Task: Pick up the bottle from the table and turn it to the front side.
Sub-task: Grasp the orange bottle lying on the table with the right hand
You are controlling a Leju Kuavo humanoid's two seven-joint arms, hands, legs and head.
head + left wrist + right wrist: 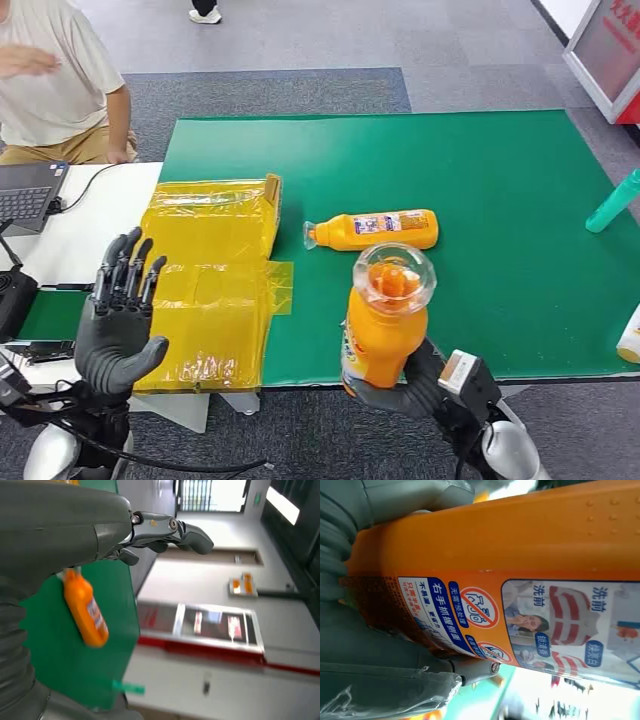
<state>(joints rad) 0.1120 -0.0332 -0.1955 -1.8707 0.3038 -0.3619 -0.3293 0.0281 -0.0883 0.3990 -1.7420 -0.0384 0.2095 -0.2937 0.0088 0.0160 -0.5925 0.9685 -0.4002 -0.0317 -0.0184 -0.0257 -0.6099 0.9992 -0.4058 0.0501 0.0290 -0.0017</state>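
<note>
- Head view shows the green tabletop [490,180] spreading across most of the frame, with a white desk [90,215] adjoining it on the left.
- Yellow plastic wrapping [211,280] lies flattened over the tabletop's left part, reaching its near edge.
- One person [60,85] in a light shirt sits beyond the white desk, next to a laptop [26,195].
- Left hand [117,320] is raised over the near left corner, palm facing forward and fingers spread apart — nothing in it.
- Right hand [407,385] grasps the orange bottle [386,320] by its lower body, holding it upright just at the tabletop's near edge; its clear cap points toward the camera.
- Right wrist view puts the bottle's printed label [554,625] close up, with the grey thumb [414,500] pressed on the orange body.
- Second orange bottle [373,230] lies on its side near the tabletop's middle — cap toward the yellow wrapping.
- Teal bottle [615,203] stands at the far right edge.
- White container [630,338] sits at the right border, partly cut off.
</note>
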